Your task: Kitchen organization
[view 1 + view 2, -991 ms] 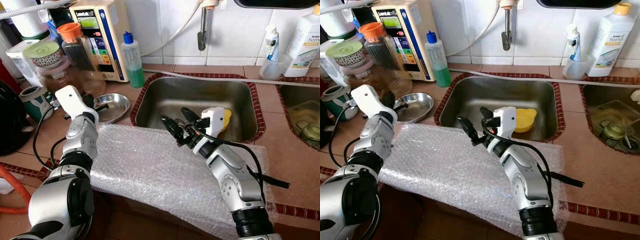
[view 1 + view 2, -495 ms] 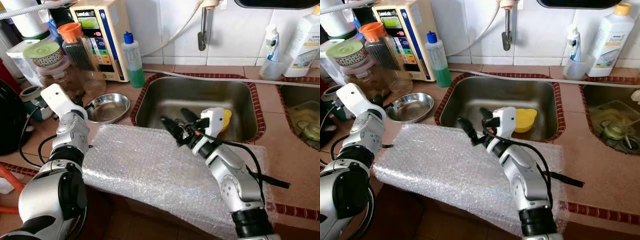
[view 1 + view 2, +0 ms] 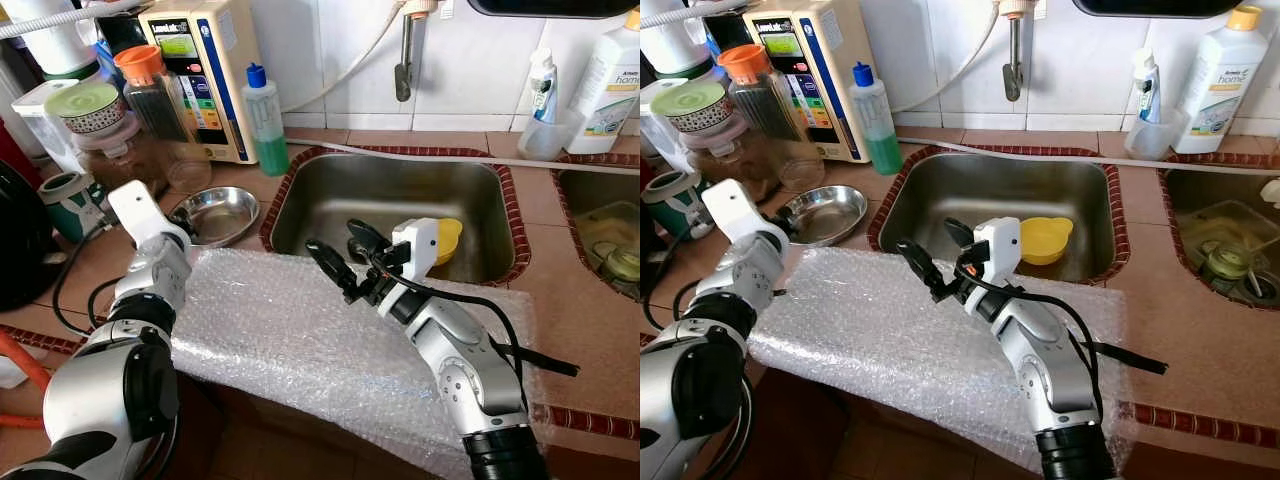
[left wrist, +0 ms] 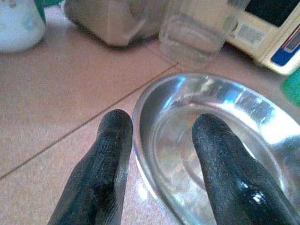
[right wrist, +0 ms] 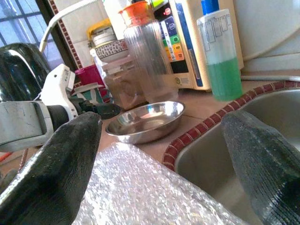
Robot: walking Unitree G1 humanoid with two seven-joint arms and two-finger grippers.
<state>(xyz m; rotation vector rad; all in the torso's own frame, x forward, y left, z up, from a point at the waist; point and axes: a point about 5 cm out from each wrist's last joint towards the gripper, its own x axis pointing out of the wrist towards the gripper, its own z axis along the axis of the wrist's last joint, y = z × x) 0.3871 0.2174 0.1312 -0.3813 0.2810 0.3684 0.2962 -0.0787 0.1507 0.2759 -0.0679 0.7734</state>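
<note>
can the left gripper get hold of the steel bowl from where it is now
Probably yes. The left gripper is open, and its fingers straddle the near rim of the steel bowl, one outside and one inside. Nothing lies between them, so closing should pinch the rim.

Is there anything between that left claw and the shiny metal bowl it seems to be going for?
Nothing visible. The left gripper is already at the steel bowl, its open jaws straddling the near rim, one finger outside and one over the inside.
</note>
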